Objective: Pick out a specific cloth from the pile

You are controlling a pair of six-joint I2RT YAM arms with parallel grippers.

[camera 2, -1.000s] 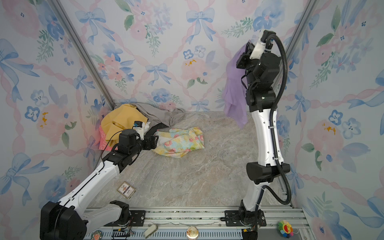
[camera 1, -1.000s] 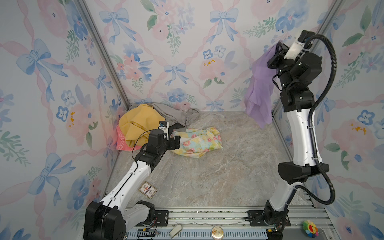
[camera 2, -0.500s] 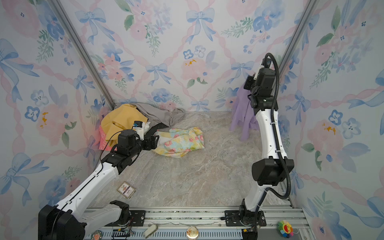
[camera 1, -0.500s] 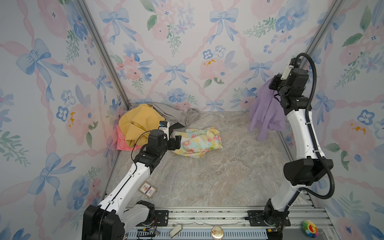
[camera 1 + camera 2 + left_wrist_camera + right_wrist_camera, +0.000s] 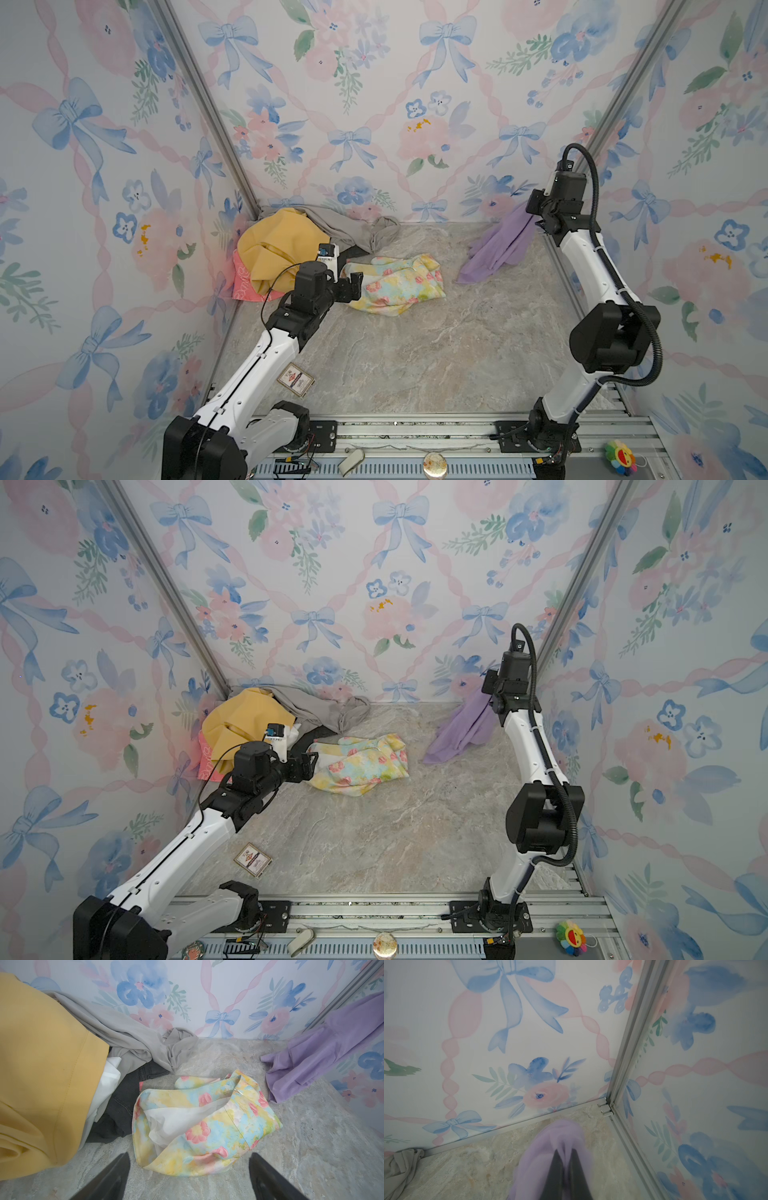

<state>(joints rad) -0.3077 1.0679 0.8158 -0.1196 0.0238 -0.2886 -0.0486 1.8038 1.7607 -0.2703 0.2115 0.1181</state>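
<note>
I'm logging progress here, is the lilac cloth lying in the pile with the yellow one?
No, the right gripper is shut on the lilac cloth, far across the table from the pile.

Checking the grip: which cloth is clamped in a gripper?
The lilac cloth, pinched by the right gripper near the far corner; the yellow cloth, grey cloth and floral cloth lie loose.
</note>
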